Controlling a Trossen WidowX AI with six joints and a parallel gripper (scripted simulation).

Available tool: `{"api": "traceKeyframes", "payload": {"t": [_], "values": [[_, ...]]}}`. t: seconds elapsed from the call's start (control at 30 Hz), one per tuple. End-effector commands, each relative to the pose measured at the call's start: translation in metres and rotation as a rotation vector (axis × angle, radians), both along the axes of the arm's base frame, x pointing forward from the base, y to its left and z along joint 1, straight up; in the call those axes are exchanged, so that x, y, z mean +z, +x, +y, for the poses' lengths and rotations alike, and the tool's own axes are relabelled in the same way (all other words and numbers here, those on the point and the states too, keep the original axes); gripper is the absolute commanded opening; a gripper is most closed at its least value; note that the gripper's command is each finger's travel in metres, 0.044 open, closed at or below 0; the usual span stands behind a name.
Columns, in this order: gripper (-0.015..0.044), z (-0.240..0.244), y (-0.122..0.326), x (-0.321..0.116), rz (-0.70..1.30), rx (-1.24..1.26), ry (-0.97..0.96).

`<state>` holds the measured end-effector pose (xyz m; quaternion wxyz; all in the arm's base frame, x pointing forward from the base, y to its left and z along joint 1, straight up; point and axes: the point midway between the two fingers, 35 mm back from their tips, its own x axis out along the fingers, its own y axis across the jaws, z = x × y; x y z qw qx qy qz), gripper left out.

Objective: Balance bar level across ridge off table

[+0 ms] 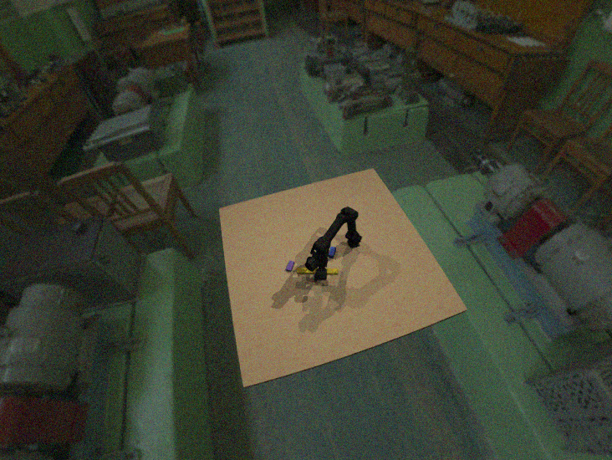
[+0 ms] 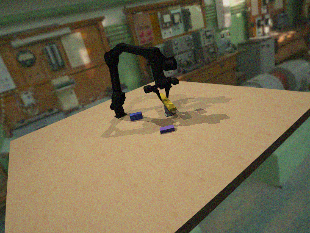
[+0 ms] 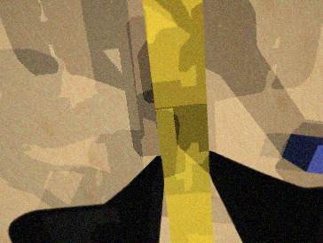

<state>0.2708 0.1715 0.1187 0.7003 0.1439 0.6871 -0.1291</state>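
- Bar [image 1: 332, 271] [image 2: 169, 104] [image 3: 177, 53] up off the worktop [image 1: 395, 296] [image 2: 100, 175] [image 3: 27, 106], over the grey ridge [image 2: 167, 112]. Contact with the ridge: cannot tell; bar and pincer hide the meeting place.
- Pincer [image 1: 319, 273] [image 2: 164, 98] [image 3: 184, 159] clenched on the bar, a finger against each long side.
- Grip near mid-length in the top view. Likely reason: weight shared to both sides, so the bar should hang near level and settle without tipping.
- Pincer reaches from above, presumably to keep the underside free for the ridge.
- Blue block [image 1: 332, 252] [image 2: 136, 116] [image 3: 303, 152] and purple block [image 1: 289, 266] [image 2: 167, 129] lie apart from the bar; purpose unclear, perhaps bystanders.
- Long axis: side to side in the top view, one end towards the purple block's side. Exterior view: slants from far upper left to near lower right. Wrist view: runs top to bottom, between the fingers.
- Slant outside may be mostly perspective; level not certain.
- Judgement: late stage; centre over the ridge, lower gently, release evenly. Off-centre, it could tip.
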Motion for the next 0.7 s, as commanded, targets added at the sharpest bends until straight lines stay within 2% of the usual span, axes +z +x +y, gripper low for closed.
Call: {"api": "traceKeyframes", "payload": {"t": [0.0,0.67], "values": [[0.0000,-0.0003,0.0002,-0.0012,-0.002,-0.001,-0.002],[0.0000,-0.0003,0.0000,-0.0029,-0.001,-0.001,-0.002]]}}
